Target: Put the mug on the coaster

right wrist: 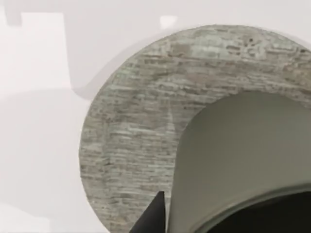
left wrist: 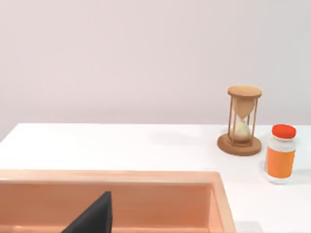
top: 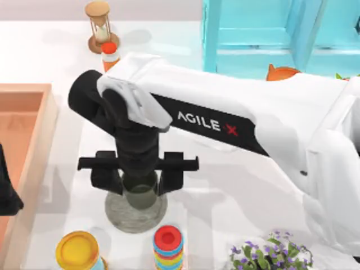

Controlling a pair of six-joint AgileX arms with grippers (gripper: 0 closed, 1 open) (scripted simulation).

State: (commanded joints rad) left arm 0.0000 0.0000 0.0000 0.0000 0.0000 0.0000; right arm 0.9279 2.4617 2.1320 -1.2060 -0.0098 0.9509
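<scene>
The grey mug (top: 140, 194) is upright over the mottled grey coaster (top: 119, 218), near the front of the table, left of centre. My right gripper (top: 140, 181) comes down from above and is shut on the mug, one black finger on each side. The right wrist view shows the mug's wall (right wrist: 243, 160) close up, covering part of the coaster (right wrist: 131, 121). Whether the mug's base touches the disc I cannot tell. My left gripper (top: 5, 194) is parked at the left edge over the wooden tray.
A wooden tray (top: 25, 112) fills the left side. An hourglass (top: 98, 25) and an orange bottle (top: 109, 53) stand at the back. A yellow-topped cup (top: 79, 250), a stack of coloured rings (top: 167, 247) and purple flowers (top: 270, 253) line the front edge.
</scene>
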